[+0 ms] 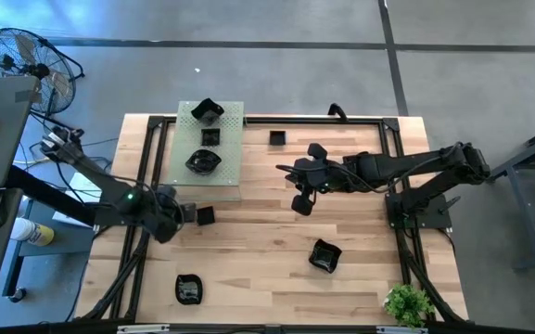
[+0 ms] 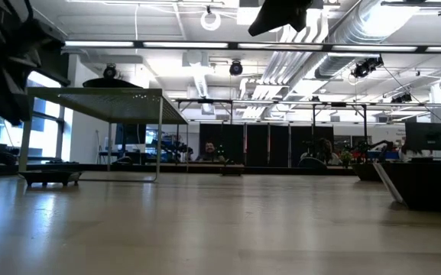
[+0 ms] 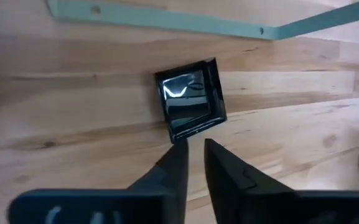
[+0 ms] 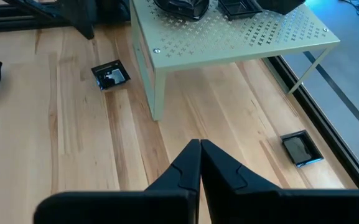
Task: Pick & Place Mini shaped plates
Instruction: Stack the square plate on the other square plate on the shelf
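A small square black plate (image 3: 190, 99) lies flat on the wooden table, close to the pale green perforated board (image 1: 232, 148); in the high view this plate (image 1: 205, 215) is at the left middle. My left gripper (image 3: 196, 148) points down at it, slightly open, its fingertips over the plate's near corner. My right gripper (image 4: 200, 146) hangs shut and empty over the table's middle (image 1: 301, 202). Three black plates sit on the board: (image 1: 207, 111), (image 1: 210, 136), (image 1: 204, 161). Another square plate (image 1: 277, 138) lies right of the board.
A wavy-rimmed black plate (image 1: 324, 255) lies at the near right, and another black plate (image 1: 189, 288) at the near left. A small green plant (image 1: 406, 301) stands at the near right corner. Black frame rails (image 1: 404, 269) run along the table's sides.
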